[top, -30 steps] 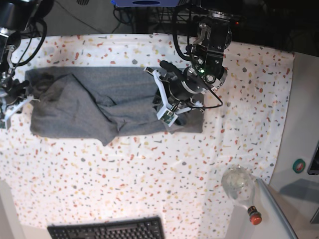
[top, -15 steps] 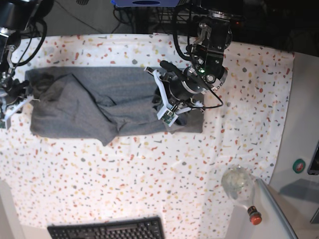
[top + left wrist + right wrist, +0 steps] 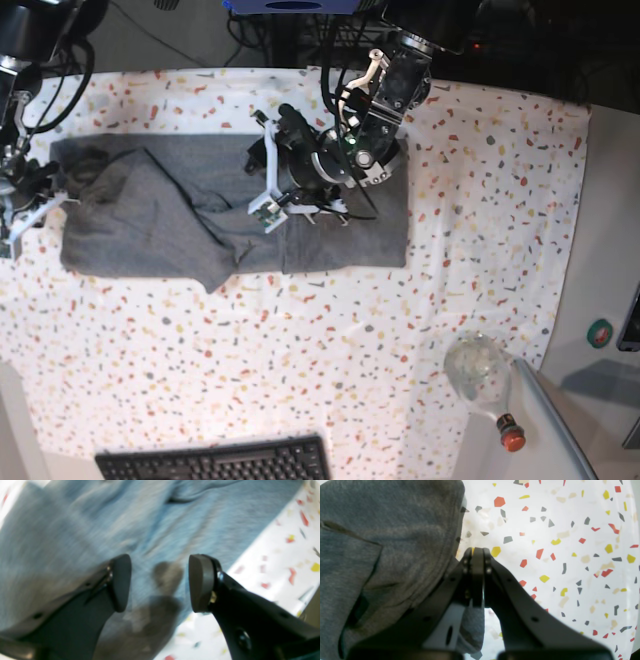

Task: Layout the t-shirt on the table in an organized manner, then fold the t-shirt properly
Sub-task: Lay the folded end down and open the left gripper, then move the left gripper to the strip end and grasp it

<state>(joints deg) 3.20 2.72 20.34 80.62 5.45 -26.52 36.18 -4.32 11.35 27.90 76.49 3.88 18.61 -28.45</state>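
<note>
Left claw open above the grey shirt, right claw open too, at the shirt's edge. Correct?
Not quite. The right claw is shut at the edge of the t-shirt, as the right wrist view shows. The left claw is open above the shirt, as you said.

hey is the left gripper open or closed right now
Open. In the left wrist view the left gripper has its two fingertips standing apart over the t-shirt, with bare grey cloth visible between them and nothing pinched.

A black keyboard [image 3: 213, 460] and a clear bottle [image 3: 482, 380].
</note>
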